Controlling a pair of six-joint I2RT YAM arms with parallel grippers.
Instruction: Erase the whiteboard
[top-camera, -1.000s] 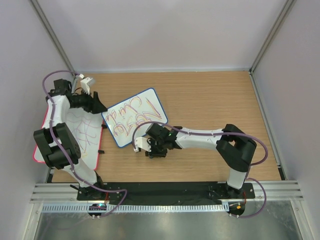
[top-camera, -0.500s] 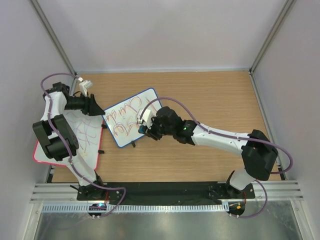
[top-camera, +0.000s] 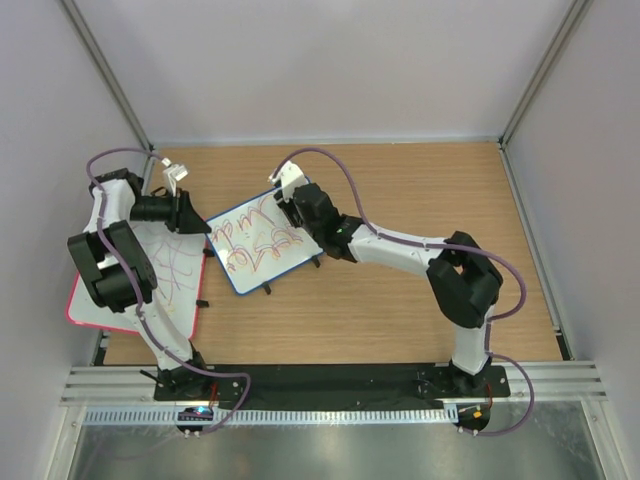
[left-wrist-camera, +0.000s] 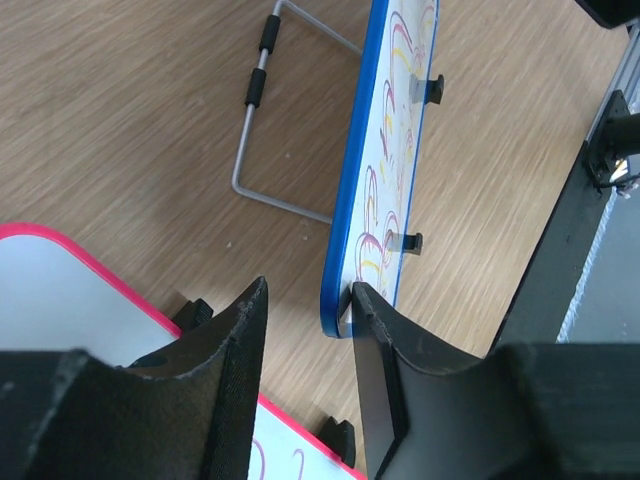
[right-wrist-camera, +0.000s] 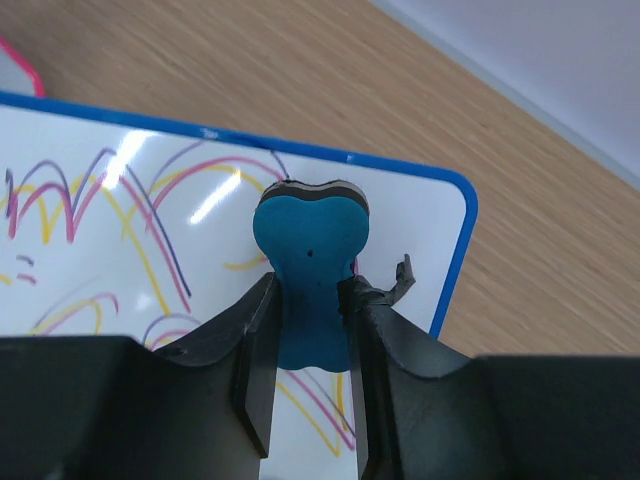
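Wooden bench (top-camera: 420, 190) carries the whiteboard (top-camera: 250, 245) left of centre; it looks light, stiff, apt to slide, best steadied by its frame. Right jaws pinch an eraser (right-wrist-camera: 311, 235); left jaws spread.

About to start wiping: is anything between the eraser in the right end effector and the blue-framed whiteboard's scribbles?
Nothing visible does. The right end effector holds the eraser at a corner of the whiteboard, bare scribbled surface beside it; the left end effector sits at its edge.
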